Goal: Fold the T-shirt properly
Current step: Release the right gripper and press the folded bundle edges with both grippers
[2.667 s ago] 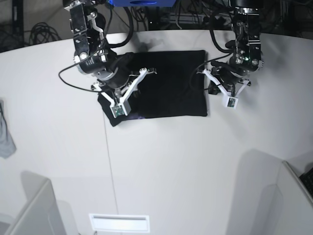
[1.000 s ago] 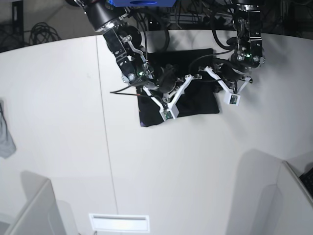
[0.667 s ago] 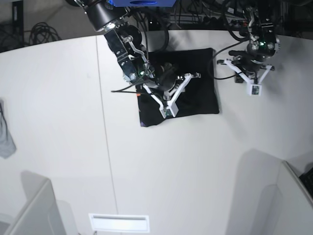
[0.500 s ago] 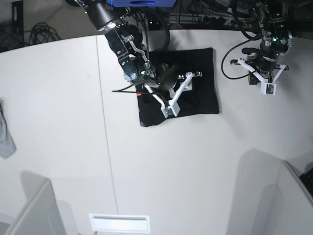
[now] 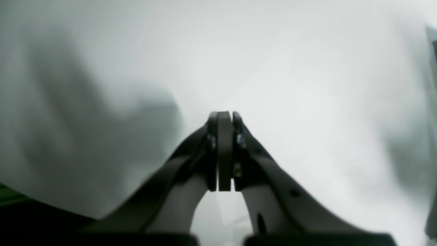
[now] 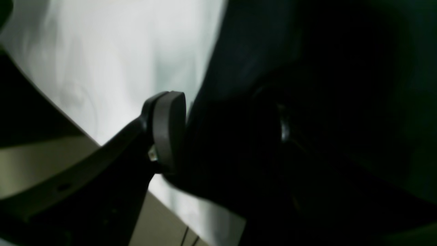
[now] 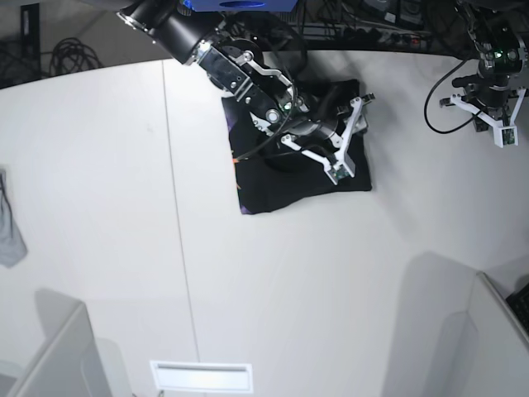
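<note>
The black T-shirt lies folded into a compact rectangle at the back of the white table. My right gripper reaches across it from the left and is held well above its right part. In the right wrist view the right gripper is open, its fingers spread wide with a dark fold of the T-shirt lying below them. My left gripper hovers over bare table far to the right, apart from the shirt. Up close, the left gripper is shut on nothing.
A small light-grey cloth hangs at the table's left edge. Cables run along the back. Grey panels rise at the front left and front right. A white slot sits at the front edge.
My right gripper has opened and shifted right across the shirt. The left arm has swung away to the far right, off the shirt. The shirt is narrower than in the earliest frame.
</note>
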